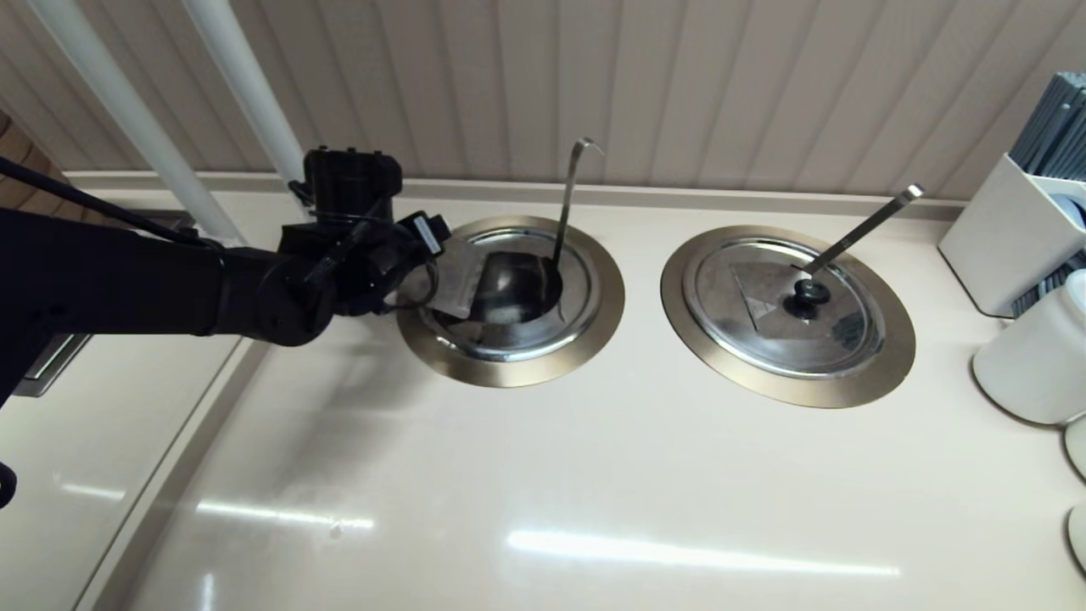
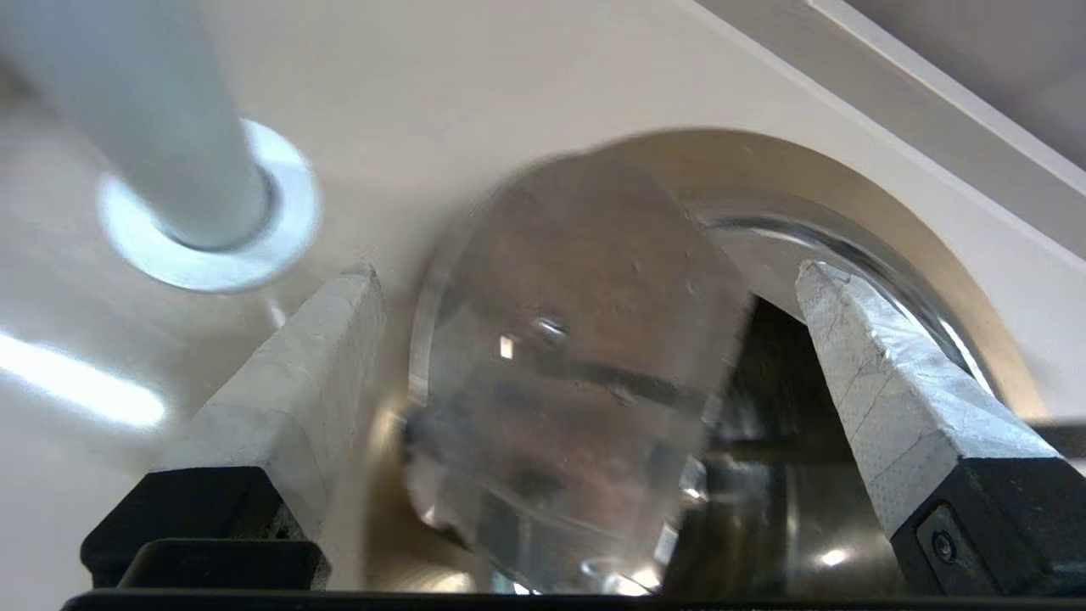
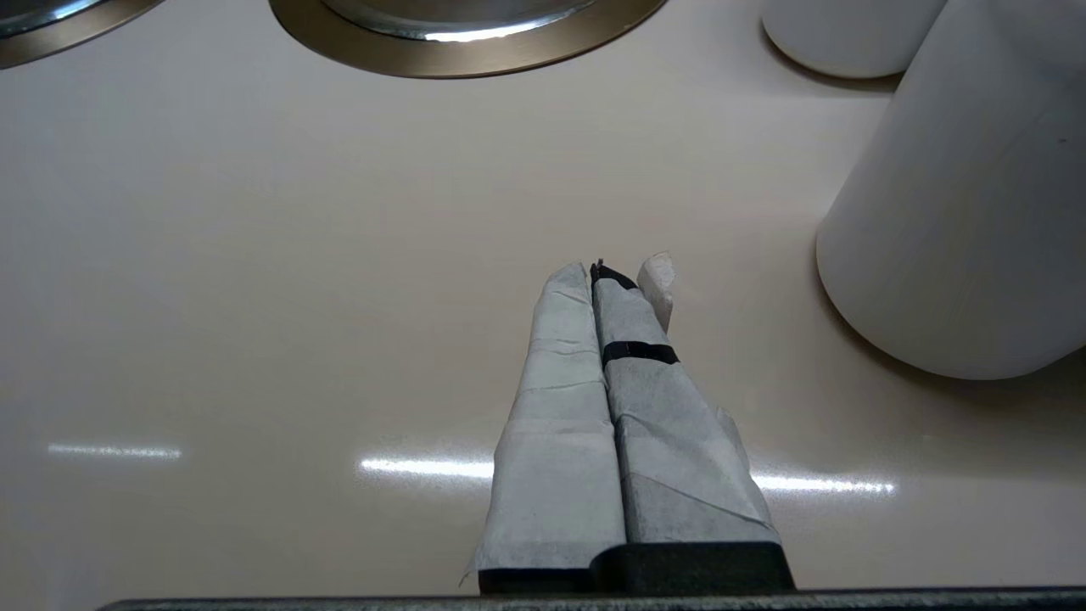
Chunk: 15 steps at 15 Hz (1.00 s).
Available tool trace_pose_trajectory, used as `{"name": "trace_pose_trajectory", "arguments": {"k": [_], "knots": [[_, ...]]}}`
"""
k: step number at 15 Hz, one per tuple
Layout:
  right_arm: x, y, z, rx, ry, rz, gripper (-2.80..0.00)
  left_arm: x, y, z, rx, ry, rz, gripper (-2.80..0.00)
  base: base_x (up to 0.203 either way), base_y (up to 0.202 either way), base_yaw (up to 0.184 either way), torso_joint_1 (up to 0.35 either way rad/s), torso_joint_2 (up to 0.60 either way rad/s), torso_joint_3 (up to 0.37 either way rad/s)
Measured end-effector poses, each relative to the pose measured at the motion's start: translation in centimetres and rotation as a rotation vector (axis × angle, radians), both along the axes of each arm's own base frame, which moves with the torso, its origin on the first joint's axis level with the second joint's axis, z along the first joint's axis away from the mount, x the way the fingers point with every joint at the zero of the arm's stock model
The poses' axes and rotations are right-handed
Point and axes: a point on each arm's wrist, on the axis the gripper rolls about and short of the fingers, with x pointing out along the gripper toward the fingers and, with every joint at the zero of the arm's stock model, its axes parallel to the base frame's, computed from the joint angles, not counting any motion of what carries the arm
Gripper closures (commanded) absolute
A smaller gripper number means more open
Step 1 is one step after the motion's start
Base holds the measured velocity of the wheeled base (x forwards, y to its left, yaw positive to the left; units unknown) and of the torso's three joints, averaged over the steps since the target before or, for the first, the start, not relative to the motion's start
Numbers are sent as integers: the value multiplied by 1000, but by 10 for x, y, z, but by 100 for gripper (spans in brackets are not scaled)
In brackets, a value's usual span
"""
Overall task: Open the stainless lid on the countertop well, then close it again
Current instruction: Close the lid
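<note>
The countertop well (image 1: 509, 369) has its dark bowl (image 1: 522, 288) uncovered, and the hook-tipped ladle handle (image 1: 570, 195) rises from it. In the left wrist view the stainless lid (image 2: 577, 356) shows as a blurred, tilted shiny disc in front of the bowl (image 2: 764, 382). It sits between the fingers without touching either one. My left gripper (image 1: 441, 284) hangs open over the well's left rim (image 2: 848, 178). From the head view I can make out the lid beside the gripper. My right gripper (image 3: 607, 271) is shut and empty, low over bare counter.
The twin lid (image 1: 780, 305) with its straight ladle handle (image 1: 865, 225) covers the right ring (image 1: 789, 390). White canisters (image 1: 1031, 356) (image 3: 959, 212) and a white box (image 1: 1010, 229) stand at the right edge. Two white poles (image 1: 246, 93) rise behind the left arm.
</note>
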Motion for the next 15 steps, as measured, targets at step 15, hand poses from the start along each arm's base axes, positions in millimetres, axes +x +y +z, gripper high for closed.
{"name": "trace_pose_trajectory", "arguments": {"k": [15], "knots": [[0, 0, 0, 0, 0, 0, 0, 7, 12, -6, -127, 24, -74, -280, 0, 0, 0, 0, 0, 0]]}}
